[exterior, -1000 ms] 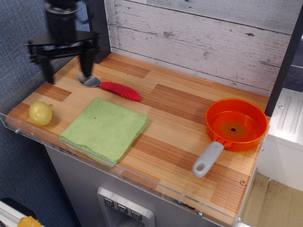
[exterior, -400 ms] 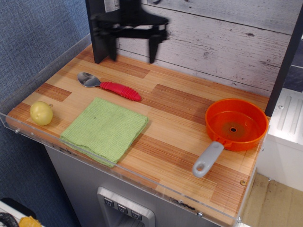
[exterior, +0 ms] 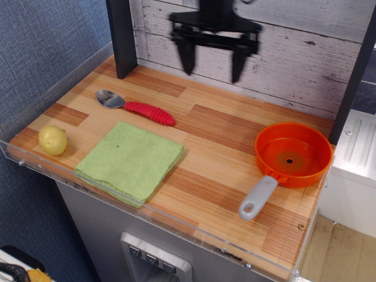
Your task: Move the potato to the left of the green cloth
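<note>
The pale yellow-green potato (exterior: 53, 140) rests on the wooden counter at the front left corner, just left of the lime-green folded cloth (exterior: 130, 160), with a small gap between them. My black gripper (exterior: 212, 63) hangs high at the back centre in front of the plank wall, far from both. Its two fingers are spread wide apart and hold nothing.
A spoon with a red handle (exterior: 136, 107) lies behind the cloth. An orange pan with a grey handle (exterior: 291, 155) sits at the right. A dark post (exterior: 121, 36) stands at the back left. A clear rim (exterior: 147, 207) edges the counter's front.
My gripper has swung from above the spoon at the left, up and to the right, to the back centre. It stayed open. The potato and cloth have barely shifted.
</note>
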Available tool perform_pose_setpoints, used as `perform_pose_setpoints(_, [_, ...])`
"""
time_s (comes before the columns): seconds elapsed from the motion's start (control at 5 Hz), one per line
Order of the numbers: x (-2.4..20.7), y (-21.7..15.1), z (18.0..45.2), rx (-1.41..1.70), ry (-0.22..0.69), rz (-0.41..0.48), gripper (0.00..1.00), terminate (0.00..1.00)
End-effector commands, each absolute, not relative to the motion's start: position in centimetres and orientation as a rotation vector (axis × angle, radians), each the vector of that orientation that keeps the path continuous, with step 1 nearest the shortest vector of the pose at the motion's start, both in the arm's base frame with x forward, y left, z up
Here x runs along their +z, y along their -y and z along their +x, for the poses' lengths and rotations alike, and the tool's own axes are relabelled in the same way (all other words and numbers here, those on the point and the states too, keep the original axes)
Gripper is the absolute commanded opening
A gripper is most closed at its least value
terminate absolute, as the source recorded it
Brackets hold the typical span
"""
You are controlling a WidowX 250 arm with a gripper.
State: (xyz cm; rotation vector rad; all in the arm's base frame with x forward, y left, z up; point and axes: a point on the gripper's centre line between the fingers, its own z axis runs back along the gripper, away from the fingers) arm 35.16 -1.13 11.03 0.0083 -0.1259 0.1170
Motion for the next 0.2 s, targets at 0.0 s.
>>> perform_pose_setpoints(0.0, [12.30, 2.86, 33.80, 0.021, 0.128, -0.053, 1.00, 1.00])
